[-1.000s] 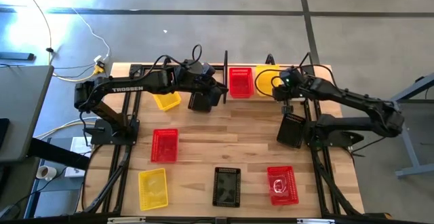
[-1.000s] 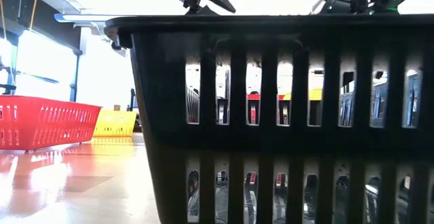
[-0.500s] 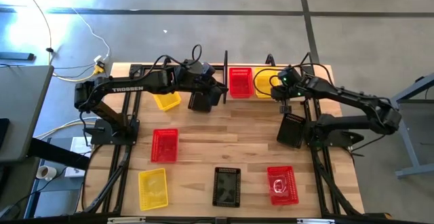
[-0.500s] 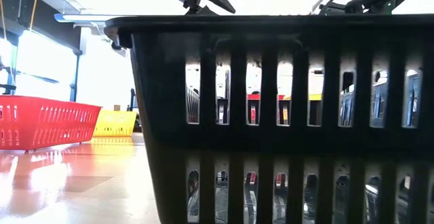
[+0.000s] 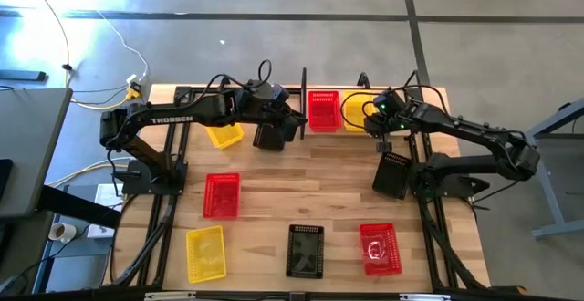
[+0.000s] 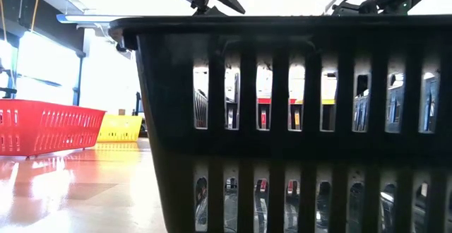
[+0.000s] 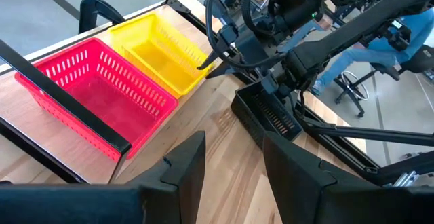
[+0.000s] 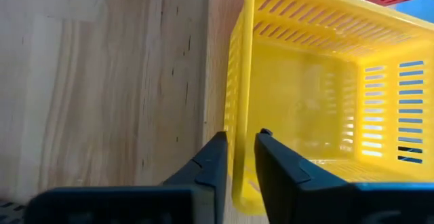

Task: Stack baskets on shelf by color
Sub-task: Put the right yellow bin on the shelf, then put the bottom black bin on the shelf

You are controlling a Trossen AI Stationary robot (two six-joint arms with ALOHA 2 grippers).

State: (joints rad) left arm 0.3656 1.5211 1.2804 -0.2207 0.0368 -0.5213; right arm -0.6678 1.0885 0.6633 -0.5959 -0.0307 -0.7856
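- While the right gripper [image 8: 236, 157] straddles the near wall of a yellow basket [image 5: 358, 109] on the shelf [image 5: 304, 100] at the frame's upper middle, its fingers stand slightly apart, one on each side of the rim (whether they pinch it I cannot tell).
- Left gripper [image 7: 234, 159] is partly open with nothing in it, over the tabletop [image 5: 274, 187] beside the shelf's red basket [image 5: 323, 109].
- Seven more baskets lie across the tabletop.

White capital letters reading "TROSSEN" run along the dark metal left arm [image 5: 172, 119], on its long link toward ten o'clock of the worktop. No other text is legible.
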